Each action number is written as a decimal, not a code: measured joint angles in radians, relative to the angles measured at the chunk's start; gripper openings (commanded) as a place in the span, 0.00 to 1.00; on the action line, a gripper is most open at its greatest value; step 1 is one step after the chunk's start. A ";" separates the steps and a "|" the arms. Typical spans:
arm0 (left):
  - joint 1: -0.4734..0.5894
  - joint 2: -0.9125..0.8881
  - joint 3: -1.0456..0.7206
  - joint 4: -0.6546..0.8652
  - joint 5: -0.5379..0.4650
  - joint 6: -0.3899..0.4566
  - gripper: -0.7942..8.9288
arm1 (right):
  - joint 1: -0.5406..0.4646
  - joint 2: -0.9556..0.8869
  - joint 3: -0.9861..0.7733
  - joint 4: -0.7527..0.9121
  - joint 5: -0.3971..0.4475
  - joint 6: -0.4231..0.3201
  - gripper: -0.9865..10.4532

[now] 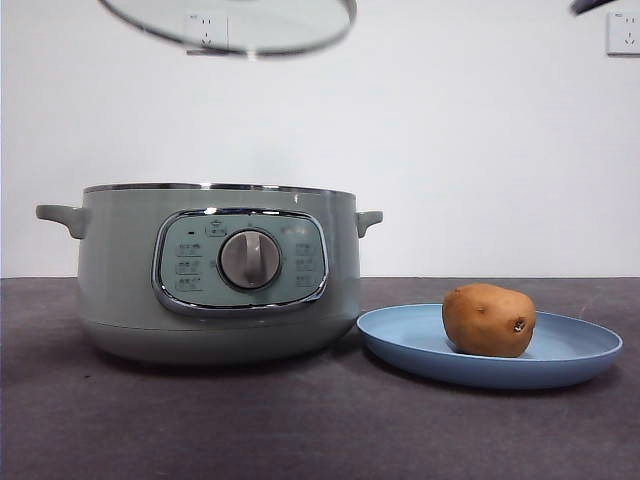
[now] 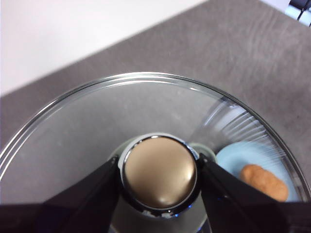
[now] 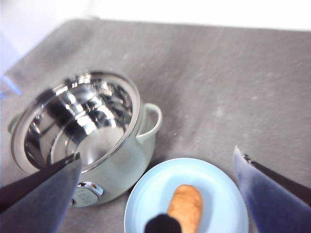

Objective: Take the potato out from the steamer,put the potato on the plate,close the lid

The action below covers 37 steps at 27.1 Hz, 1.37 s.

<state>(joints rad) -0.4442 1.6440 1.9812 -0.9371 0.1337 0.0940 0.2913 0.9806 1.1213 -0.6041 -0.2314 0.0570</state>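
The pale-green steamer [image 1: 220, 275] stands open on the table, and its steel inside [image 3: 80, 121] is empty. The brown potato [image 1: 489, 319] lies on the light-blue plate [image 1: 400, 335] to the right of the steamer. My left gripper [image 2: 158, 170] is shut on the knob [image 2: 159, 171] of the glass lid [image 2: 97, 121]. It holds the lid [image 1: 230, 20] tilted, high above the steamer. My right gripper [image 3: 157, 155] is open and empty above the plate [image 3: 146, 204] and potato [image 3: 185, 206]. It shows only as a dark tip [image 1: 597, 5] in the front view.
The dark grey table [image 1: 300, 430] runs back to a white wall with sockets [image 1: 622, 32]. The steamer's side handle [image 1: 368, 220] points toward the plate, which lies close beside the pot.
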 measured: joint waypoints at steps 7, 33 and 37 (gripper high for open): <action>-0.041 0.000 -0.145 0.084 -0.035 -0.016 0.07 | -0.030 -0.011 0.001 -0.053 0.004 0.002 0.55; -0.048 -0.005 -0.406 0.300 -0.105 -0.042 0.07 | -0.032 -0.011 0.001 -0.087 0.004 0.003 0.55; -0.048 -0.005 -0.440 0.303 -0.105 -0.050 0.07 | -0.032 -0.011 0.001 -0.087 0.004 0.003 0.55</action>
<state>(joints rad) -0.4923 1.6394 1.5414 -0.6342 0.0284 0.0444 0.2596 0.9691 1.1225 -0.6914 -0.2276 0.0601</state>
